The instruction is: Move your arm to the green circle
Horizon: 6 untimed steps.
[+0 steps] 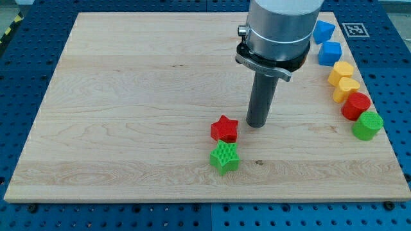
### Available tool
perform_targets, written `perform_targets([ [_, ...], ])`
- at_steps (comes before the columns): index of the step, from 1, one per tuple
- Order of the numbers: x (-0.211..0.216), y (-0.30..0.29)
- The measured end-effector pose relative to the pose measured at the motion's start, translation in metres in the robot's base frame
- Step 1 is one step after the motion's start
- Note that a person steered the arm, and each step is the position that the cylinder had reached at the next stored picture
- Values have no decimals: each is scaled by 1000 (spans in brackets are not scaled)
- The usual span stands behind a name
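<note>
Resting on wooden worktop (128, 96), my tip (258, 124) sits just right of red star (225, 129), near but apart. Green star (225, 157) touching red star from below. No fingers on this arm, only dark rod, so no open or closed state to tell. Green circle (367, 125) far at view's right edge, lowest in column: two blue blocks (329, 42) at top, two yellow blocks (344, 80), red circle (356, 106) just above it.

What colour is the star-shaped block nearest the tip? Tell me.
Red: the red star, just left of my tip, in the camera view.
</note>
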<state>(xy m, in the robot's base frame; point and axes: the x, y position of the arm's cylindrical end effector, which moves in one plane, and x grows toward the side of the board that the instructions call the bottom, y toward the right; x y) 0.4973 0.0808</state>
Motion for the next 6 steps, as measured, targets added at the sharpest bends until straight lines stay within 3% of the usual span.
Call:
perform_targets([
  [3,49,79],
  [5,101,207],
  [6,92,247],
])
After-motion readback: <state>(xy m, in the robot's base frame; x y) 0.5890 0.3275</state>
